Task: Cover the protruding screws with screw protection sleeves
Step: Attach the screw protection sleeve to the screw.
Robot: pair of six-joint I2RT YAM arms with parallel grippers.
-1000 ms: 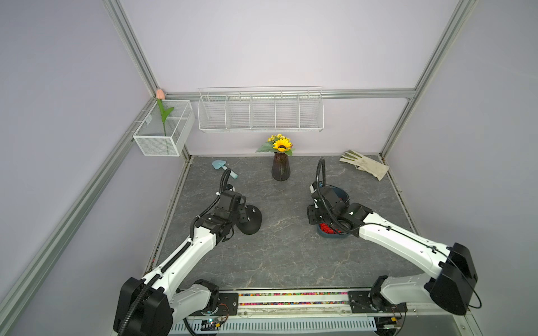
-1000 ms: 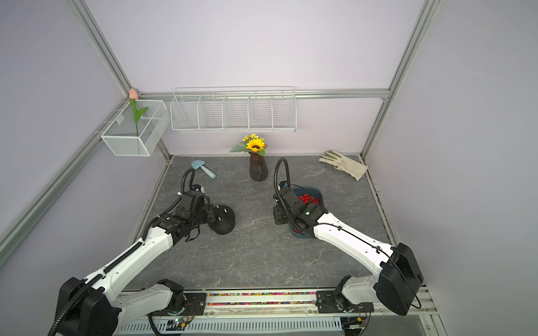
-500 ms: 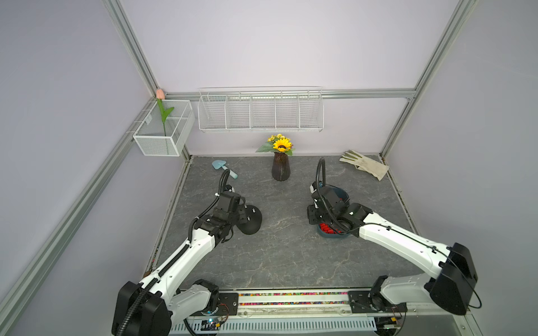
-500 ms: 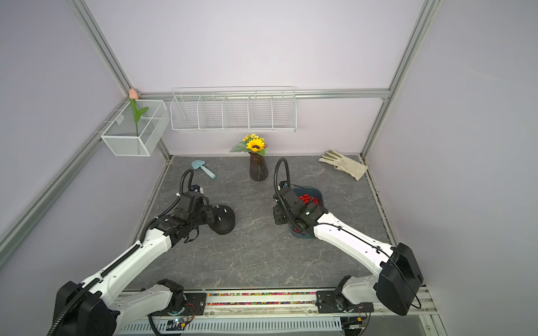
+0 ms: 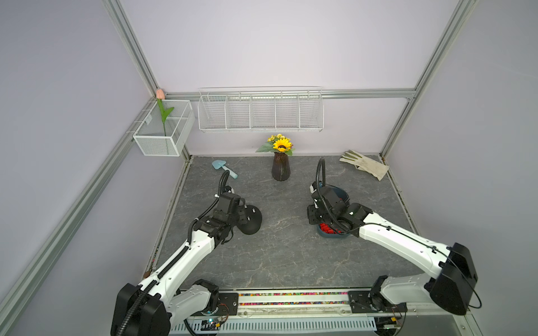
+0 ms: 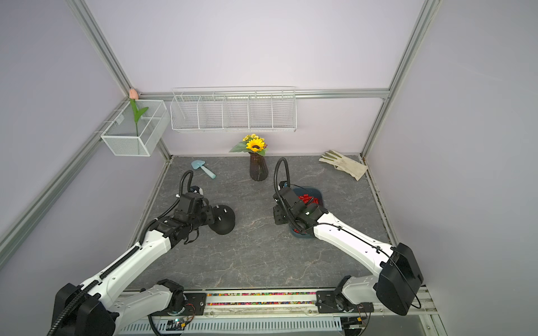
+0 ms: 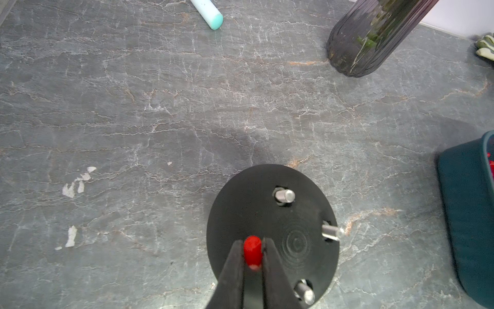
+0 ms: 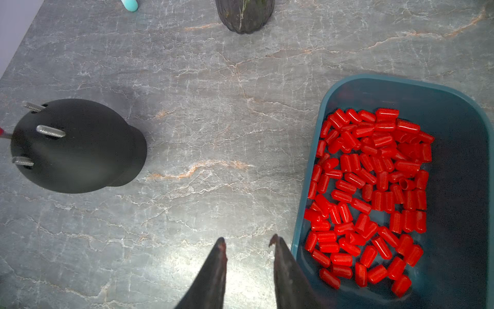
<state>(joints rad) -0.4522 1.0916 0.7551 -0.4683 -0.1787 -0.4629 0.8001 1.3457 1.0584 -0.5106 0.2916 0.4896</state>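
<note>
The black dome stands on the table's left half, also seen in both top views. Three bare protruding screws stick out of it. My left gripper hangs over the dome's top, shut on one red screw protection sleeve. What lies under that sleeve is hidden. Several more sleeves fill the dark blue tray on the right. My right gripper is open with nothing between its fingers, over bare table just beside the tray's rim.
A dark vase with a sunflower stands at the back centre. A teal trowel lies back left and a pale glove back right. Two white wire baskets hang on the walls above the table.
The left wrist has shifted very slightly over the dome. The right arm has not moved.
</note>
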